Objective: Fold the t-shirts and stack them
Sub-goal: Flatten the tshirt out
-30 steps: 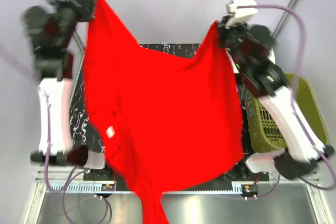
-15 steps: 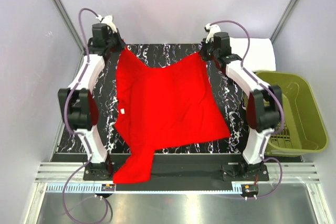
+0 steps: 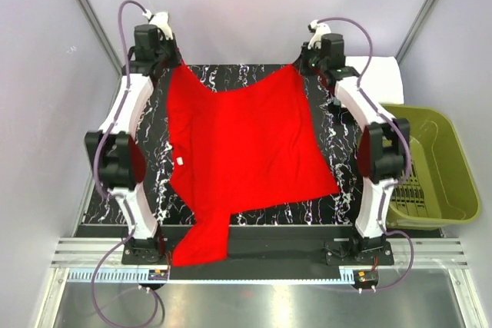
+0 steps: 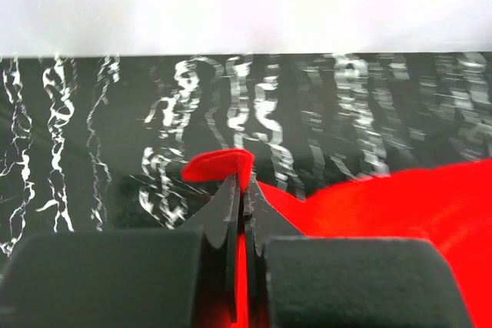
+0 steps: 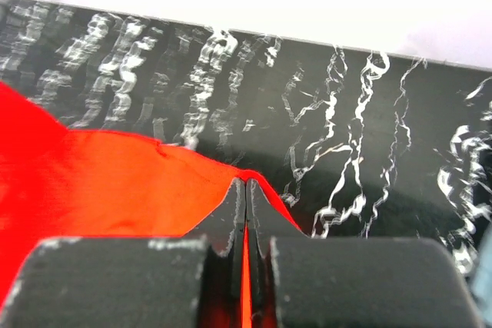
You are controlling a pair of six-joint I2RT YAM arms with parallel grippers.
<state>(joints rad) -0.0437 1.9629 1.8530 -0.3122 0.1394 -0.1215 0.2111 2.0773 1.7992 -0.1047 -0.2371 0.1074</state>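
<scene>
A bright red t-shirt [image 3: 238,151] hangs spread from my grippers over the black marbled table [image 3: 338,136], one sleeve hanging over the near edge at the left. My left gripper [image 3: 171,65] is at the far left corner of the cloth, shut on the red hem [image 4: 223,167]. My right gripper [image 3: 301,67] is at the far right corner, shut on the red hem [image 5: 154,182]. Both arms are stretched far out, well above the table. A folded white t-shirt [image 3: 377,78] lies at the far right, behind the right arm.
An olive-green plastic basket [image 3: 430,167] stands off the table's right side. Grey walls close in the left, far and right sides. A metal rail [image 3: 254,255] runs along the near edge by the arm bases.
Both arms have swung the shirt down from held high in the air and brought it lower over the table, then pulled its far corners a little farther back.
</scene>
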